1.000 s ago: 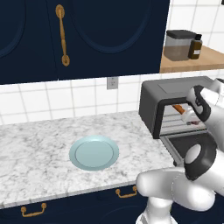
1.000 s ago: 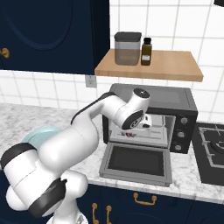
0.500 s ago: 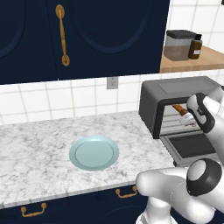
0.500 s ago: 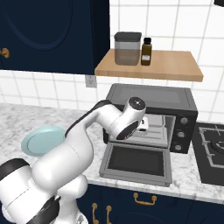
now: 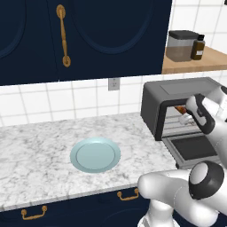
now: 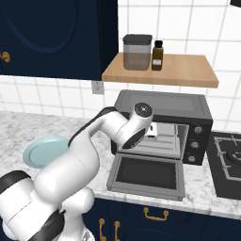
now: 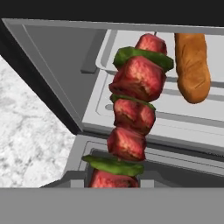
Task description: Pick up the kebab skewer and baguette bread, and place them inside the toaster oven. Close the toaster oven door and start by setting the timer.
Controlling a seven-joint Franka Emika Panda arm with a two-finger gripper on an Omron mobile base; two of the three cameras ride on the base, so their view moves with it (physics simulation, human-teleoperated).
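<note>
While the baguette bread [image 7: 191, 65] is lying inside the toaster oven [image 6: 162, 106], my gripper [image 7: 114, 186] is gripping the kebab skewer [image 7: 133, 113], carrying it inward for release beside it.

No legible text or labels anywhere

Kebab skewer [image 7: 132, 113] at open toaster oven [image 6: 188, 113] mouth; baguette bread [image 7: 191, 65] on rack

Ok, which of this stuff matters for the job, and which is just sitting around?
Job: skewer in the claw; baguette inside the oven; open door.

Lying about: plate; jar and bottle on the shelf; stove.
</note>
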